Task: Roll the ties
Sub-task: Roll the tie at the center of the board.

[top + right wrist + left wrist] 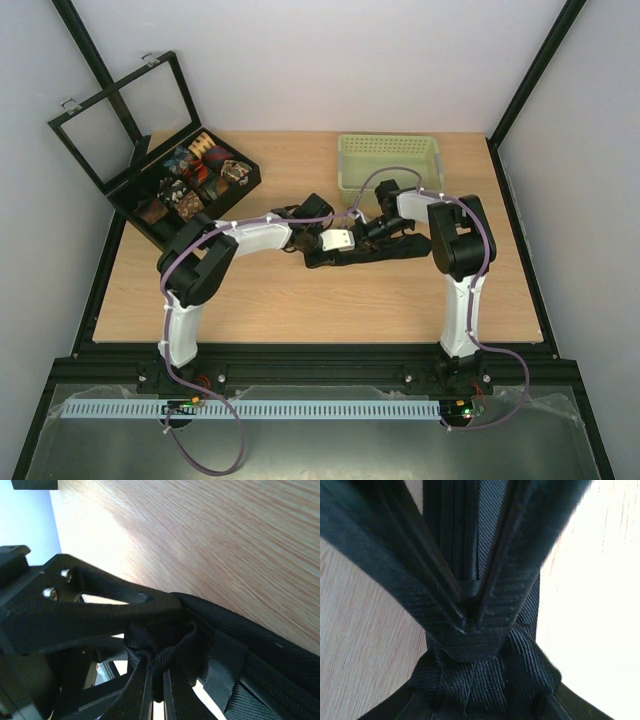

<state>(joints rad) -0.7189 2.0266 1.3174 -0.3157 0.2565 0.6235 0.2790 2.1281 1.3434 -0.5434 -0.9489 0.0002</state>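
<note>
A plain black tie [412, 247] lies as a strip across the middle of the table, its end bunched between both grippers. My left gripper [338, 241] is shut on the bunched fabric [485, 680]; its own fingers show only at the bottom corners of the left wrist view. My right gripper [374, 231] is shut on the same tie, and its fingers [146, 692] pinch a fold of it [175, 645]. The right fingers [520, 575] also show from above in the left wrist view. Several patterned coiled ties [212, 150] sit in the black box.
The black compartmented box [150, 225] with its framed lid [120, 115] raised stands at the far left. A pale green perforated basket [390, 160] stands at the back, just behind the right arm. Bare wood [300, 310] lies in front of the grippers.
</note>
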